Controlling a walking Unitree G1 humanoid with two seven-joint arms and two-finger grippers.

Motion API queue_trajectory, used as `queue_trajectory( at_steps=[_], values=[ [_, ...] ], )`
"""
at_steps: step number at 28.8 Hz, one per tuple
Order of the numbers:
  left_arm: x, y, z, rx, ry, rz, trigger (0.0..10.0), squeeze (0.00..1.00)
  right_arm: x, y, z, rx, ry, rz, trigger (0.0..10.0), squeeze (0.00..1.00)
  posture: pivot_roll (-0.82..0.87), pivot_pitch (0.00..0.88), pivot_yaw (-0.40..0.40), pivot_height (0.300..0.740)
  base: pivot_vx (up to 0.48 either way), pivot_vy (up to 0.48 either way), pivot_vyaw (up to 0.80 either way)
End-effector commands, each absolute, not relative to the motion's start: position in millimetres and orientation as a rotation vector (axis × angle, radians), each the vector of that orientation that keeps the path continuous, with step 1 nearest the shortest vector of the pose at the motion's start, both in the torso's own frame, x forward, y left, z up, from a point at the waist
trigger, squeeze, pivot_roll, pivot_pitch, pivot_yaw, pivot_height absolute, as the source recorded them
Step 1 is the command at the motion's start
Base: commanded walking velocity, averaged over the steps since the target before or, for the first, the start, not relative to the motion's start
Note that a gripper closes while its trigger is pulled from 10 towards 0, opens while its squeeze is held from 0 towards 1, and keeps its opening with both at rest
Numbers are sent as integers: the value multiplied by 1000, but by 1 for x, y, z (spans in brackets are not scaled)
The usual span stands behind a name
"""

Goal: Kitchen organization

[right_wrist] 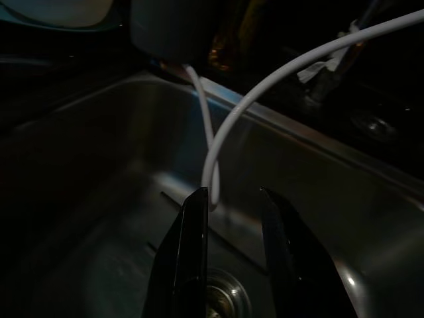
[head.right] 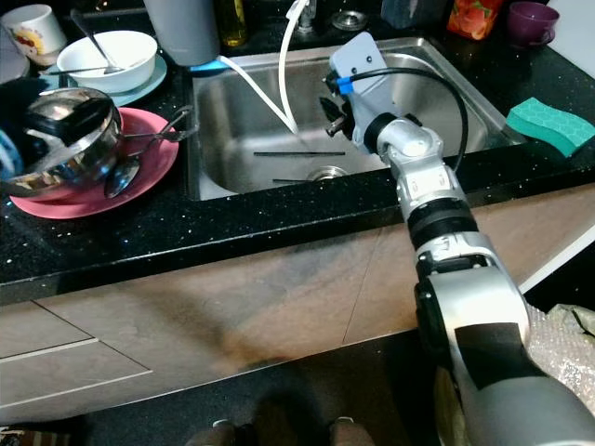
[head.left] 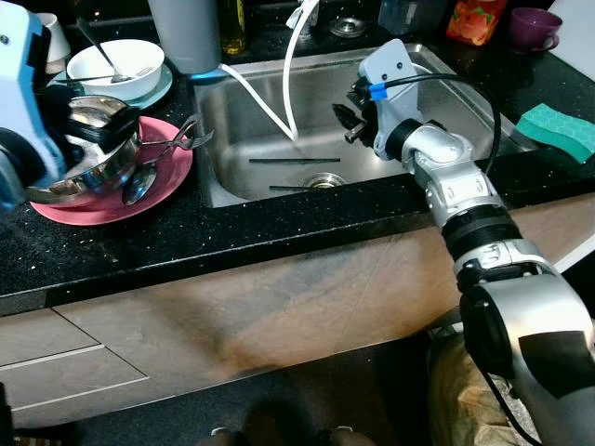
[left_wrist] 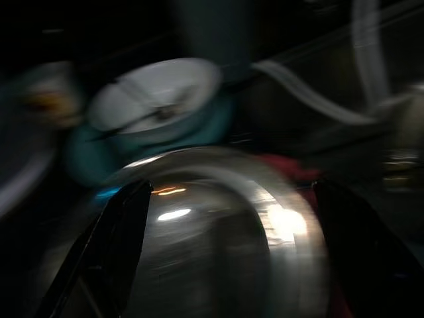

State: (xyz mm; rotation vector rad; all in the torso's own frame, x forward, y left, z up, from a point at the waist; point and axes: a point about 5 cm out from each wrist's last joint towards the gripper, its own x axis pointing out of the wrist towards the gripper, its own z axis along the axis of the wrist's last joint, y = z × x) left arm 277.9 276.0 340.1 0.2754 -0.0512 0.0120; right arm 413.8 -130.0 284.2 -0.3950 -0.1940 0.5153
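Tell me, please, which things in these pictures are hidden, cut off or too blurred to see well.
- Left gripper: head views show its blue housing, cut by the edge; the blurred wrist view leaves its contact with the steel bowl unclear.
- Pink plate: mostly covered by the bowl and spoons.
- White bowl: smeared by motion in the left wrist view.

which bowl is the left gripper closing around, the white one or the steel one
The steel bowl on the pink plate; the left gripper has a finger on each side of it. The white bowl sits behind, holding a spoon.
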Motion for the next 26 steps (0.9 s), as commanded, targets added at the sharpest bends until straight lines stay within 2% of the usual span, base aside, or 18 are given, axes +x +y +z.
queue_trajectory(
  at_steps=[1,6,9,10,13,16,26],
  values=[
    [276,286,336,301,-6,82,10000,0,413,-128,282,-382,-196,534,10000,0,86,146,-5,740,0,0,0],
    [270,311,329,308,80,224,10000,0,412,-124,280,-375,-195,556,10000,0,89,141,-5,740,0,0,0],
    [258,356,321,292,154,450,10000,0,411,-119,279,-373,-197,587,10000,0,92,138,-8,740,0,0,0],
    [256,362,319,276,163,471,10000,0,410,-119,279,-373,-198,590,10000,0,93,136,-7,740,0,0,0],
    [253,368,314,272,175,502,10000,0,410,-118,279,-373,-201,596,10000,0,92,136,-7,740,0,0,0],
    [253,369,307,171,171,492,10000,0,409,-116,279,-376,-204,607,10000,0,92,134,-7,740,0,0,0],
    [269,346,297,-58,103,278,10000,0,409,-118,286,-391,-223,599,10000,0,87,141,-2,740,0,0,0]
  ],
)
